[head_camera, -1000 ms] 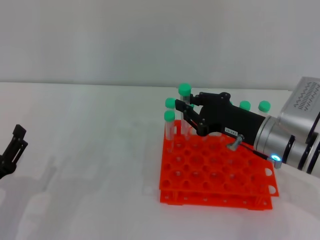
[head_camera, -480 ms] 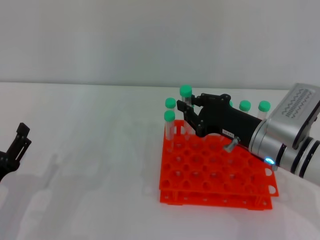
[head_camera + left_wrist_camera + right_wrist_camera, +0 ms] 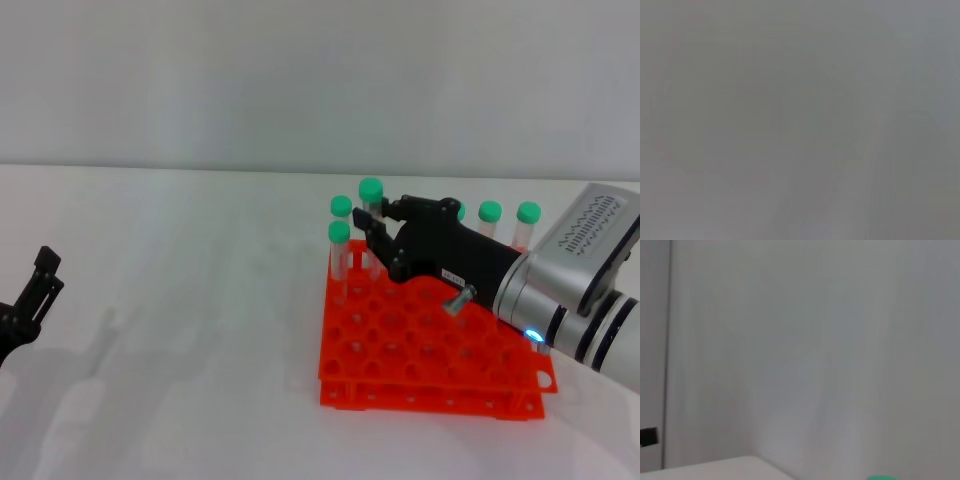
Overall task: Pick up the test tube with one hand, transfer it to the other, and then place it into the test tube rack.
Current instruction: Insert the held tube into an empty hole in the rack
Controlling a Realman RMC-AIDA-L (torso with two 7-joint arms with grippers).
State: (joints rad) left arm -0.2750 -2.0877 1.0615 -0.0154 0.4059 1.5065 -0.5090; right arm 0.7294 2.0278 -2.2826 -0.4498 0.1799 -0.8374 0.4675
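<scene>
The orange test tube rack (image 3: pixel 430 370) stands on the white table, right of centre in the head view. My right gripper (image 3: pixel 373 228) reaches over the rack's back left part and is shut on the test tube (image 3: pixel 371 190), a clear tube with a green cap. The tube is held upright, with its lower end down among the back holes of the rack. My left gripper (image 3: pixel 33 292) is parked at the far left edge, away from the rack. The right wrist view shows only a sliver of a green cap (image 3: pixel 882 477) at its edge.
Other green-capped tubes stand in the rack: two at the back left (image 3: pixel 340 233) and three along the back right (image 3: pixel 489 211). The left wrist view is a flat grey blur. A pale wall stands behind the table.
My right gripper has sunk a little with the tube, so the green cap sits lower over the rack. The left gripper has barely moved.
</scene>
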